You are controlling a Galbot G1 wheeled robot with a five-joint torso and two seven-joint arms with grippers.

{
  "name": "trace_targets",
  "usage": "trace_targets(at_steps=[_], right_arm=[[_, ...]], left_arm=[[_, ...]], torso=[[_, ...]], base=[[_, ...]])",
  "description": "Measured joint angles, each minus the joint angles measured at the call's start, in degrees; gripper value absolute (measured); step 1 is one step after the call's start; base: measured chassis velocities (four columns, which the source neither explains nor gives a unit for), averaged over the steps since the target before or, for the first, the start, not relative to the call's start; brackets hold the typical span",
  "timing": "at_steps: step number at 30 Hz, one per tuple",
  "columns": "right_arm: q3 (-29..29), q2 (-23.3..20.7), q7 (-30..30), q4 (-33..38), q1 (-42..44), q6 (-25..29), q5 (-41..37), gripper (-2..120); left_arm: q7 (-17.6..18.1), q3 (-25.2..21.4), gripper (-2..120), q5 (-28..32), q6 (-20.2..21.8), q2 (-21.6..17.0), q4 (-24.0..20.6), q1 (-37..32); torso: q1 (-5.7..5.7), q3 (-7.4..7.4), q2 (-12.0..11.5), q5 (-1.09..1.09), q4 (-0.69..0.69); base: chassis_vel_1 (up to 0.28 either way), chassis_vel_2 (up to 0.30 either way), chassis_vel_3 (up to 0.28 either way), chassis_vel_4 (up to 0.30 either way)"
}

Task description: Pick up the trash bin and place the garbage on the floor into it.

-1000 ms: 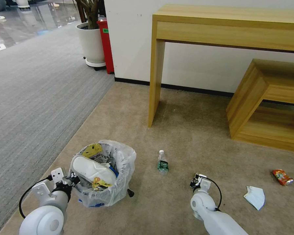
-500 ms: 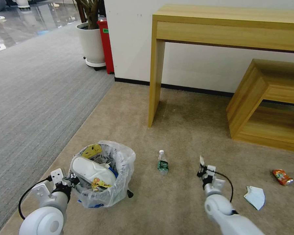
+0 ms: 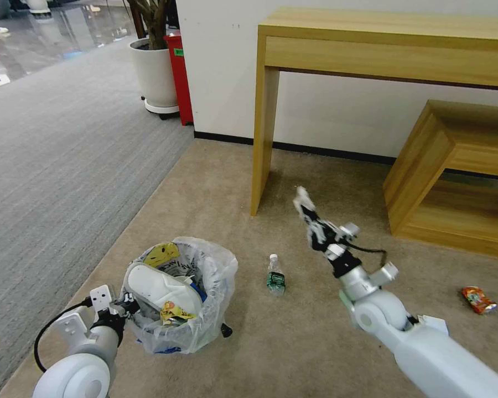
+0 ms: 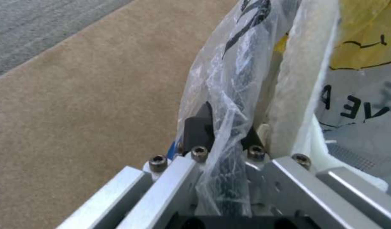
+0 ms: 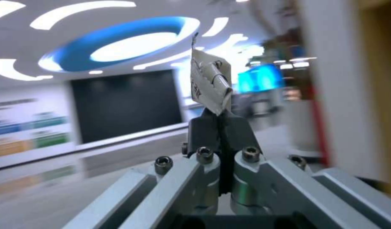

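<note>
Two pincers are at work. The left pincer [image 4: 223,149] pinches the bag-lined rim of the small round black trash bin [image 3: 177,301] on the beige carpet. The right pincer [image 3: 310,218], clamped on a crumpled white paper scrap [image 5: 208,84], has risen from carpet level and now points away; the bin lies to its left, beyond the green-label plastic bottle [image 3: 275,275].

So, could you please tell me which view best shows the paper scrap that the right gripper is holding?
The right wrist view: the white paper scrap sits close up, pinched in the right gripper. The head view shows it small and blurred at the raised gripper's tip. The left wrist view faces the trash bin.
</note>
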State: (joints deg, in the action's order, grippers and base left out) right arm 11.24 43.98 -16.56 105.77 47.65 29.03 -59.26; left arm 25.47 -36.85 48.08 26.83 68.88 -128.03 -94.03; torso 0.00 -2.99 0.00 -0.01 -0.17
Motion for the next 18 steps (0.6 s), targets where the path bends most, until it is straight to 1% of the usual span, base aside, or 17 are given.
trace_targets(at_steps=[2, 3, 4, 6, 7, 9, 11, 12, 15, 16, 18], right_arm=[[7.0, -1.5, -1.1, 1.6, -7.0, -0.2, -1.2, 0], [7.0, -1.5, -1.1, 1.6, -7.0, -0.2, -1.2, 0], [9.6, -1.8, -1.2, 1.8, -9.1, -0.3, -1.4, 0], [13.0, -1.9, -1.2, 2.2, -11.6, -0.5, -1.9, 0], [13.0, -1.9, -1.2, 2.2, -11.6, -0.5, -1.9, 0], [14.9, -1.6, -1.1, 2.6, -12.7, -1.1, -2.5, 0], [16.4, -1.2, -1.0, 2.7, -13.4, -1.4, -2.9, 0], [16.4, -1.2, -1.0, 2.7, -13.4, -1.4, -2.9, 0], [20.1, -0.5, -0.7, 1.9, -14.9, -1.7, -3.0, 0], [20.1, -0.5, -0.7, 1.9, -14.9, -1.7, -3.0, 0], [23.7, 0.4, -0.2, 0.2, -15.9, -1.7, -2.6, 0]], left_arm=[[0.7, 0.1, 1, 1.0, 1.1, 0.0, -2.0, -0.7], [0.7, 0.1, 1, 1.0, 1.1, 0.0, -2.0, -0.7], [0.9, 0.2, 1, 1.6, 1.7, -0.1, -2.9, -1.0], [1.4, 0.3, 1, 3.3, 2.6, -1.2, -3.6, -0.7], [1.4, 0.3, 1, 3.3, 2.6, -1.2, -3.6, -0.7], [1.7, 0.3, 1, 5.1, 3.3, -2.8, -3.6, 0.4], [1.7, 0.3, 1, 5.6, 3.4, -4.0, -3.2, 1.3], [1.7, 0.3, 1, 5.6, 3.4, -4.0, -3.2, 1.3], [1.7, 0.6, 1, 6.6, 3.6, -5.8, -1.9, 2.7], [1.7, 0.6, 1, 6.6, 3.6, -5.8, -1.9, 2.7], [1.7, 1.1, 1, 6.8, 3.5, -6.5, -0.3, 3.9]], torso=[[0.00, 0.01, 0.0, 0.00, 0.02], [0.00, 0.01, 0.0, 0.00, 0.02], [0.00, 0.00, 0.0, 0.00, 0.04], [0.00, 0.00, 0.0, 0.02, 0.03], [0.00, 0.00, 0.0, 0.02, 0.03], [0.00, 0.00, 0.0, 0.01, -0.01], [0.00, 0.00, 0.0, 0.01, -0.01], [0.00, 0.00, 0.0, 0.01, -0.01], [0.00, 0.00, 0.0, 0.00, 0.01], [0.00, 0.00, 0.0, 0.00, 0.01], [0.00, 0.00, 0.0, 0.01, 0.00]], base=[[0.000, 0.000, 0.000, 0.000], [0.000, 0.000, 0.000, 0.000], [0.000, 0.000, 0.000, 0.000], [0.000, 0.000, 0.000, 0.000], [0.000, 0.000, 0.000, 0.000], [0.000, 0.000, 0.000, 0.000], [0.000, 0.000, 0.000, 0.000], [0.000, 0.000, 0.000, 0.000], [0.000, 0.000, 0.000, 0.000], [0.000, 0.000, 0.000, 0.000], [0.000, 0.000, 0.000, 0.000]])
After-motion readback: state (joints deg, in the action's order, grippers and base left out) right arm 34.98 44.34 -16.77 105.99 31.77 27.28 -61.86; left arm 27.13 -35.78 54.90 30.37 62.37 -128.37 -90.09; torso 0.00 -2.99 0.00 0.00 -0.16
